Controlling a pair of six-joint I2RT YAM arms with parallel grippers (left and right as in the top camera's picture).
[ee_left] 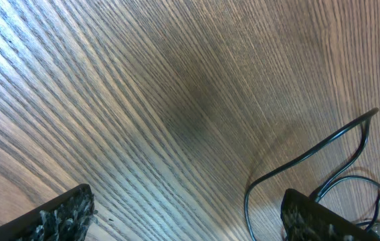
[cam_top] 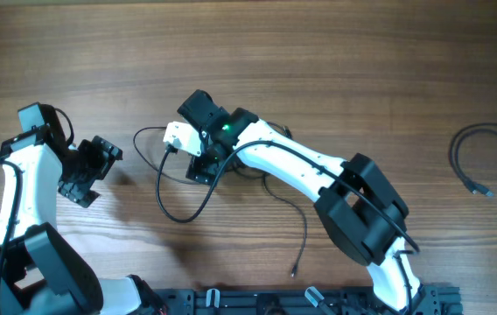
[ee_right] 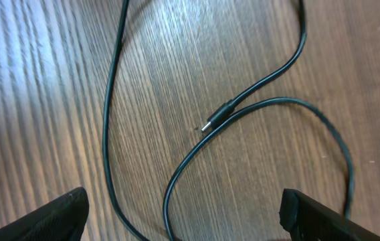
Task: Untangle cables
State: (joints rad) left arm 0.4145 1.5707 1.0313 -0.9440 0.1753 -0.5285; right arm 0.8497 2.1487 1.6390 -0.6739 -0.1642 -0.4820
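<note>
Thin black cables (cam_top: 171, 203) lie in loose loops on the wooden table's middle, one strand trailing to a plug end (cam_top: 294, 271). My right gripper (cam_top: 199, 166) hangs over the loops, open. In the right wrist view two strands (ee_right: 176, 181) run between the wide-apart fingers (ee_right: 49, 217), and a small plug (ee_right: 215, 120) lies just beyond; nothing is gripped. My left gripper (cam_top: 98, 172) stands open to the left of the loops. The left wrist view shows a cable loop (ee_left: 310, 152) beside its right finger (ee_left: 320, 221). Another cable (cam_top: 480, 153) lies apart at the far right.
A black rail (cam_top: 318, 302) runs along the table's front edge by the arm bases. The right arm's own thicker wire (cam_top: 292, 157) runs along its white links.
</note>
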